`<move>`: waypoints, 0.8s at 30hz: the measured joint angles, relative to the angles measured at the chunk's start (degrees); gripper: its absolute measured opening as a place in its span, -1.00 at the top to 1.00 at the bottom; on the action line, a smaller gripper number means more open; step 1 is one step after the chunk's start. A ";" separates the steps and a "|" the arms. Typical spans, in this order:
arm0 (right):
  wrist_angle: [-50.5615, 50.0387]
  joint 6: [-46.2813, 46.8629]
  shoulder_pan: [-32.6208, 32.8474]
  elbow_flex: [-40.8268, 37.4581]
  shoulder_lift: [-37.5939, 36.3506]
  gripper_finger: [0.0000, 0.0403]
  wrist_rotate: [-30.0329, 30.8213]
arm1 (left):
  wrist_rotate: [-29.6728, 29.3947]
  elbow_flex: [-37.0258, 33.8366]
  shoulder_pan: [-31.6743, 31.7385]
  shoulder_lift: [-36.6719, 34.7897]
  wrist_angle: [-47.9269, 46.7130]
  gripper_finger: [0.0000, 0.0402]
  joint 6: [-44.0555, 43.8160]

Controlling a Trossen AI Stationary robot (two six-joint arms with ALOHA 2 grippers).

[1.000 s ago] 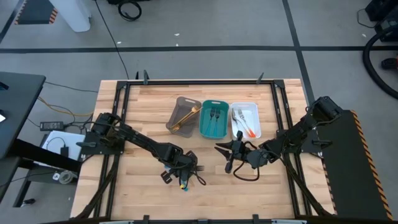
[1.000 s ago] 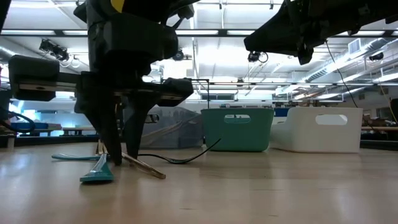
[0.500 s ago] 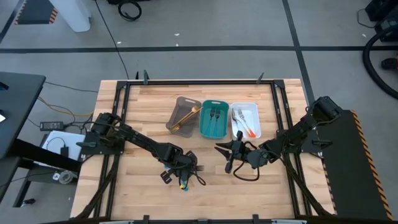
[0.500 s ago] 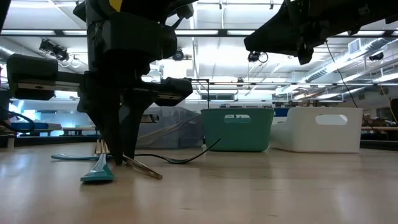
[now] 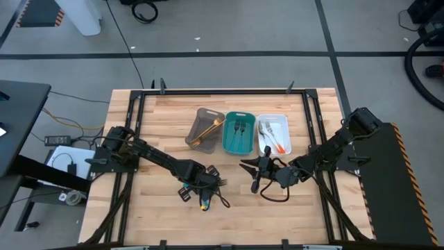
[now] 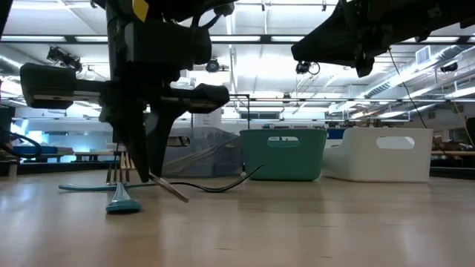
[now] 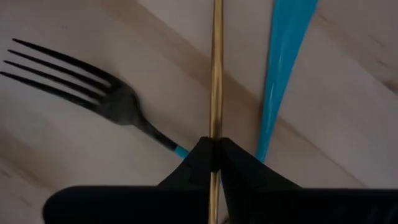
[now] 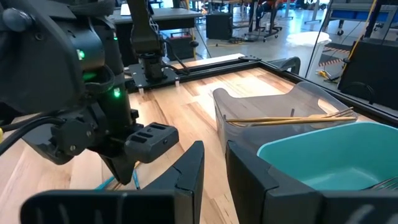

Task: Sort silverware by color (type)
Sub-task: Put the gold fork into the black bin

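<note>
Left end effector: over the last second its fingers had drawn together and now stood clamped on a slim gold utensil, pinched along its shaft; which kind of piece it was could not be told, since neither end showed clearly. In the low view the left end effector had shifted a little, and the gold piece ran slantwise from between the fingertips down to just above the tabletop, so the grip looked taken and the lift just begun. By my judgement this marked the pick of a gold item bound for the grey-brown tray, where gold pieces already lay. Beside the held piece, still on the wood: a dark fork with a blue handle just to one side, its handle end passing close under the fingers, and a blue handle lying close on the other side, its flat end resting on the tabletop in the low view; whether either touched the gold piece could not be told. Teal tray held dark forks; white tray held orange-handled pieces. Right end effector: unchanged, waiting near the table's middle in front of the trays, fingers a little apart and holding nothing.
</note>
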 joint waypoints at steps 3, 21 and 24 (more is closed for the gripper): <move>0.00 0.00 -0.01 0.00 0.00 0.63 0.00 | -0.93 1.00 -0.02 0.00 -1.50 0.87 0.08; 0.07 0.00 -0.01 0.00 0.02 0.63 -0.02 | -7.21 5.67 -0.73 -0.06 -11.37 0.87 0.00; 0.09 0.00 0.00 0.00 0.02 0.63 -0.03 | -8.49 6.20 -0.74 -0.07 -12.80 0.87 0.17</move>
